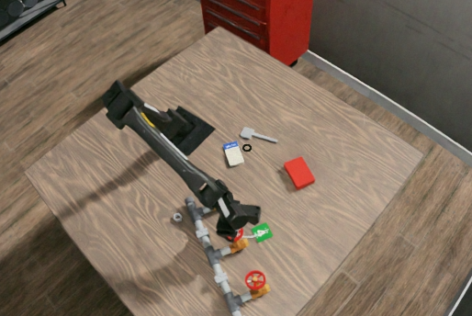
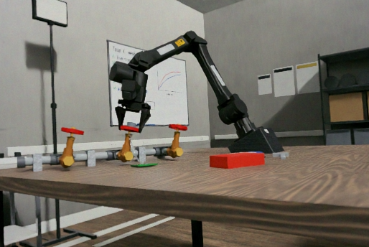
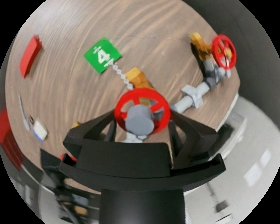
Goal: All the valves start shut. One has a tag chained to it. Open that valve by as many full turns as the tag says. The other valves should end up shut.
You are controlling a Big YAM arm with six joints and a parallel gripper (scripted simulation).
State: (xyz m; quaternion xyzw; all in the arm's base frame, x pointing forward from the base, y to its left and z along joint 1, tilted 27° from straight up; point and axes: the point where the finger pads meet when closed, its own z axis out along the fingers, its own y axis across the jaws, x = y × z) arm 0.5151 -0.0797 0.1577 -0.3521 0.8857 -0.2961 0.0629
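A grey pipe [image 2: 95, 156] runs along the table's edge with three brass valves, each with a red handwheel. The middle valve [image 2: 125, 152] has a green tag [image 1: 262, 232] chained to it; the tag lies flat on the table and shows the number 4 in the wrist view [image 3: 102, 55]. My gripper [image 2: 131, 123] points straight down over the middle valve and is shut on its red handwheel [image 3: 143, 111]. The left valve [image 2: 72, 131] and the right valve [image 2: 177, 127] stand free. Another handwheel [image 3: 223, 51] shows in the wrist view.
A red block [image 1: 299, 172] lies mid-table. A small card box [image 1: 233, 153], a black ring [image 1: 247, 148] and a grey key-shaped part [image 1: 257, 134] lie near the arm's base. A grey nut [image 1: 174, 216] sits beside the pipe. A red tool cabinet [image 1: 259, 23] stands beyond the table.
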